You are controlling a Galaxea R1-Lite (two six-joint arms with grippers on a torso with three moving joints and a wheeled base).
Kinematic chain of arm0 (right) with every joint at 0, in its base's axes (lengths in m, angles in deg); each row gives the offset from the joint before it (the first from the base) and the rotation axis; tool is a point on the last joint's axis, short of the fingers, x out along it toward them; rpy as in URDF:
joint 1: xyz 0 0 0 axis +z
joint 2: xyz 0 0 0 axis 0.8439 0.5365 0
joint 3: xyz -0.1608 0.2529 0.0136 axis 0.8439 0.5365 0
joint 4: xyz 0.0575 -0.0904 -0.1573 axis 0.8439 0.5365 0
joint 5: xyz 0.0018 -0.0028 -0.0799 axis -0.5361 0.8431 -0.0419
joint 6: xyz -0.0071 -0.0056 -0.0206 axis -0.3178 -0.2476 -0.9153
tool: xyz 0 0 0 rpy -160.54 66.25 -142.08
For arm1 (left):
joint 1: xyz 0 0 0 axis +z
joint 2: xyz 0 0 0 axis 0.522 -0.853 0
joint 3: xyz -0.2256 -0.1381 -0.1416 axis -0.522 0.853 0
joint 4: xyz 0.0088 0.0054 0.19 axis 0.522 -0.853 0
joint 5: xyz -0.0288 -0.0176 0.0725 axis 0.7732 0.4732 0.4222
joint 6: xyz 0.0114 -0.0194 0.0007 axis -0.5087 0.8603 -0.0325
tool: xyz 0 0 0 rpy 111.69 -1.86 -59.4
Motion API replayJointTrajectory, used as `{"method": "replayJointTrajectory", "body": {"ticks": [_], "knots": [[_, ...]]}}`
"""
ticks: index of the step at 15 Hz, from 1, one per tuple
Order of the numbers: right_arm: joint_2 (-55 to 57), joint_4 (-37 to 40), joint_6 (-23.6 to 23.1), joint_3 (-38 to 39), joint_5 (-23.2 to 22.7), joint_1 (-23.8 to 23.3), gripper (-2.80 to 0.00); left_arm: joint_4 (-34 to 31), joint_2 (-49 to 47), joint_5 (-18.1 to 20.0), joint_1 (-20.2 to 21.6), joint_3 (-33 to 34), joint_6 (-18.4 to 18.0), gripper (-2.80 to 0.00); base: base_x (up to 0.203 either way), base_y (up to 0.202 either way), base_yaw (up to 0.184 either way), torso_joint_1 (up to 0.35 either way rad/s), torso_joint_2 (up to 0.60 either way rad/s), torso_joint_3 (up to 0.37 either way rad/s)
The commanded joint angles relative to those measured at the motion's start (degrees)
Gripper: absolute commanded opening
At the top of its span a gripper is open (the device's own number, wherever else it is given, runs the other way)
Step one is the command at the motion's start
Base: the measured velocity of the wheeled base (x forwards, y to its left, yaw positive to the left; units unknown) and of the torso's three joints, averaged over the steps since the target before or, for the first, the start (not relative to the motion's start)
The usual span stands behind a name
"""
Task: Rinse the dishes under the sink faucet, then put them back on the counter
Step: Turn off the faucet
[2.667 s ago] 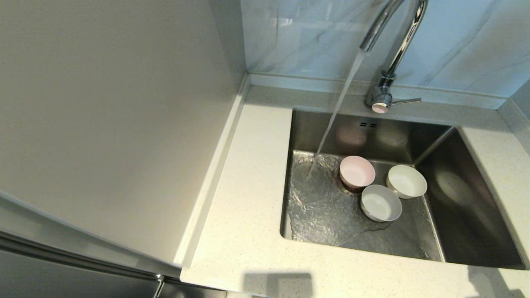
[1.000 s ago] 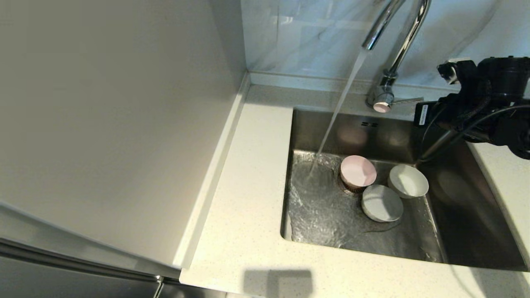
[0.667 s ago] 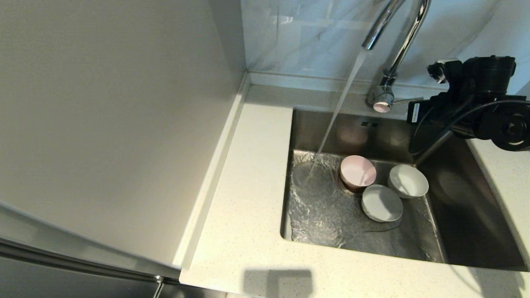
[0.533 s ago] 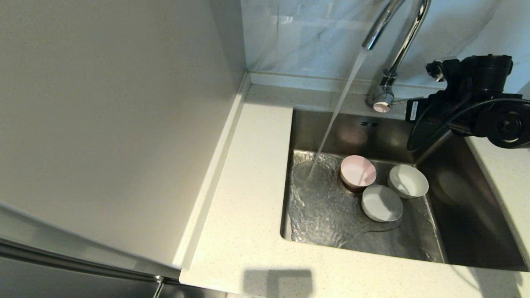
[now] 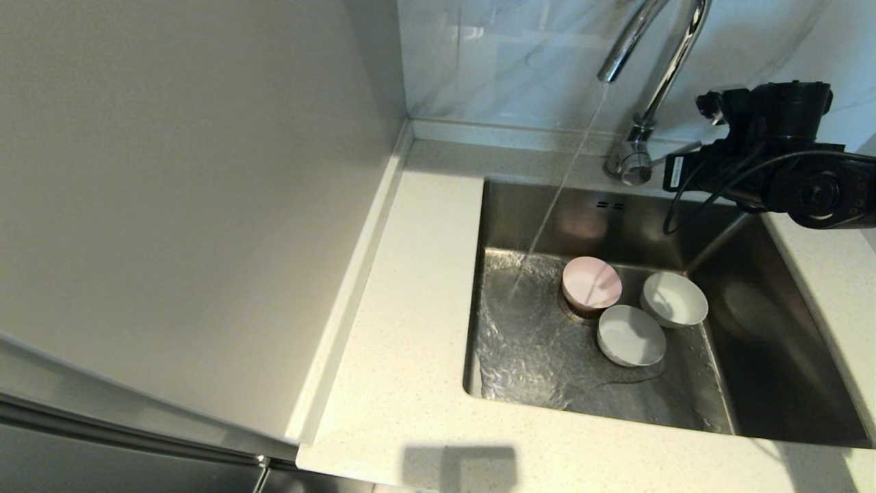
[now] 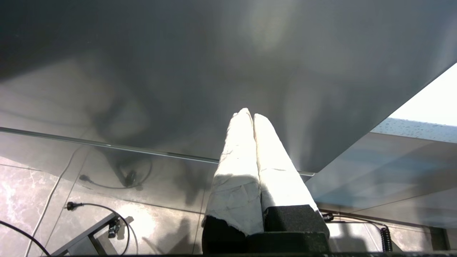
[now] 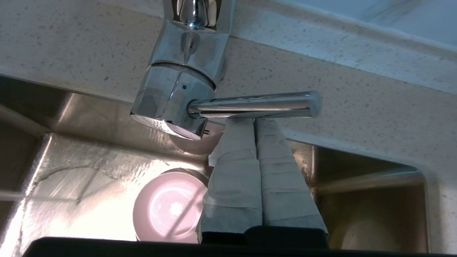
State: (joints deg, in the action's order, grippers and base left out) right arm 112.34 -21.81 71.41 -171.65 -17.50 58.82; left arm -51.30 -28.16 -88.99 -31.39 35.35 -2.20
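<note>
A thin stream falls left of 3 bowls [image 5: 626, 308] in the sink [image 5: 773, 383]. At far right, the clenched right gripper [image 7: 254, 121] presses under the tap's lever [image 7: 253, 104], turning water off. Next: lift a bowl to the counter [image 5: 404, 356].

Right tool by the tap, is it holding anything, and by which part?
Nothing is held. The right tool is shut, its tips against the underside of the tap lever, not around it.

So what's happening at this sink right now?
The right gripper, fingers shut, sits under the faucet lever, seemingly pushing it. Only a thin stream runs from the sink faucet. Pink, white and grey-white bowls sit in the sink. The left gripper is parked away, shut.
</note>
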Motion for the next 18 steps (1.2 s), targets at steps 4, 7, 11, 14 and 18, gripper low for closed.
{"method": "replayJointTrajectory", "body": {"ticks": [4, 7, 11, 14, 18], "knots": [[-3.0, 1.4, 0.1, 3.8, 0.3, -0.9, -2.80, 0.0, 0.2, 0.0, 0.0, 0.0, 0.0, -2.80, 0.000, 0.000, 0.000, 0.000, 0.00, 0.000], [-7.0, 1.4, 0.1, 12.0, 0.4, -2.1, -2.80, 0.0, 0.2, 0.0, 0.0, 0.0, 0.0, -2.80, 0.000, 0.000, 0.000, 0.000, 0.00, 0.000], [-11.9, 1.4, 0.2, 20.4, 0.4, -3.3, -2.80, 0.0, 0.2, 0.0, 0.0, 0.0, 0.0, -2.80, 0.000, 0.000, 0.000, 0.000, 0.00, 0.000], [-11.8, 1.3, 0.4, 17.7, 0.3, -3.2, -2.80, 0.0, 0.2, 0.0, 0.0, 0.0, 0.0, -2.80, 0.000, 0.000, 0.000, 0.000, 0.00, 0.000], [-9.3, 1.2, 1.7, 11.8, 0.3, -2.5, -2.80, 0.0, 0.2, 0.0, 0.0, 0.0, 0.0, -2.80, 0.000, 0.000, 0.000, 0.000, 0.00, 0.000]]}}
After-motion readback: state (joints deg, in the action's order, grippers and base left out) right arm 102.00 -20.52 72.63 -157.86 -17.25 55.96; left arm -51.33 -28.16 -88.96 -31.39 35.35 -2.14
